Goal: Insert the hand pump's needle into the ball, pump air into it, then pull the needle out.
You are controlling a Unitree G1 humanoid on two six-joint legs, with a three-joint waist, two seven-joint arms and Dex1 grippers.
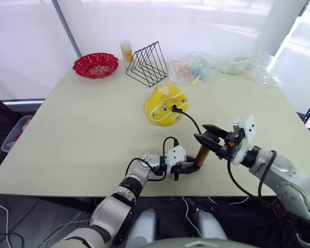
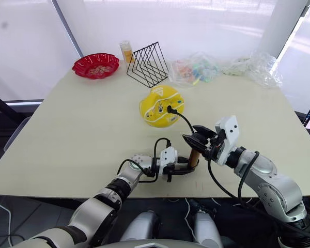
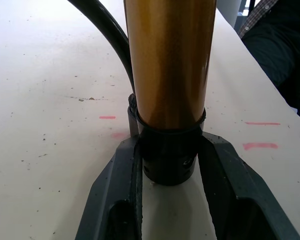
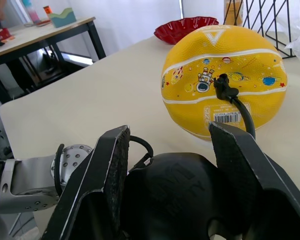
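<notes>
Your left end effector [image 1: 185,168] is clamped on the hand pump [image 1: 201,154] base near the ball [image 1: 165,105]; right end effector [image 1: 209,137] grips its handle. Needle [image 4: 223,89] sits in the ball.

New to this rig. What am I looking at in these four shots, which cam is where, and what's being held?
It is a humanoid robot with two arms, each ending in a two-finger gripper. The two wide shots come from a stereo camera on its head, looking down over a table. The close-ups come from cameras on each wrist.

The left gripper clamps the black base of the hand pump, standing it on the table. The right gripper holds the pump's black handle at the top. The pump's hose runs to the yellow ball, where the needle's fitting is plugged in.

At the far edge sit a red bowl, a wire rack and plastic bags.
</notes>
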